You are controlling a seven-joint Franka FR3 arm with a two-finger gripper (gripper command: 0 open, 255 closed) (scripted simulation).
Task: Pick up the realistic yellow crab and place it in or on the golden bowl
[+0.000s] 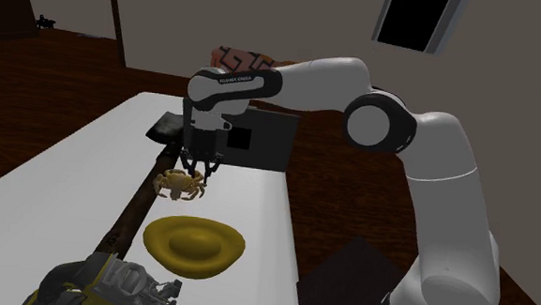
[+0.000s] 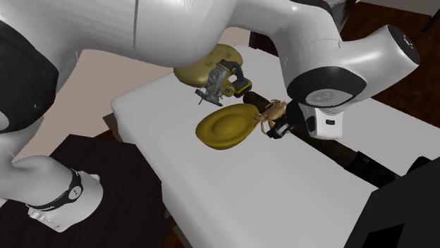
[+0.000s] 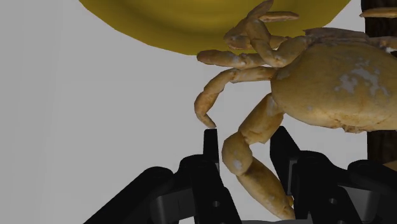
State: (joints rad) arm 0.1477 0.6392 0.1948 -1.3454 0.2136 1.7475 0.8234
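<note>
The yellow-brown crab (image 1: 177, 182) lies low over the white table (image 1: 61, 175), just beyond the golden bowl (image 1: 193, 245) in the shoulder view. My black gripper (image 1: 200, 169) comes down from above onto the side of the crab nearer the arm. In the wrist view the crab (image 3: 331, 86) sits off to one side of the gripper (image 3: 245, 143), and one of its clawed legs runs between the two narrowly spaced fingers, which clasp it. The bowl's rim (image 3: 191, 28) lies just past the crab. The second exterior view has the crab (image 2: 271, 111) at the bowl's (image 2: 225, 128) edge, by the gripper (image 2: 273, 131).
A power saw (image 1: 127, 283) rests on a yellowish object (image 2: 204, 67) near the bowl. A long dark bar (image 1: 130, 214) lies along the table's middle past the crab. A black box (image 1: 260, 142) and a dark flat piece (image 1: 166, 128) sit at the far end.
</note>
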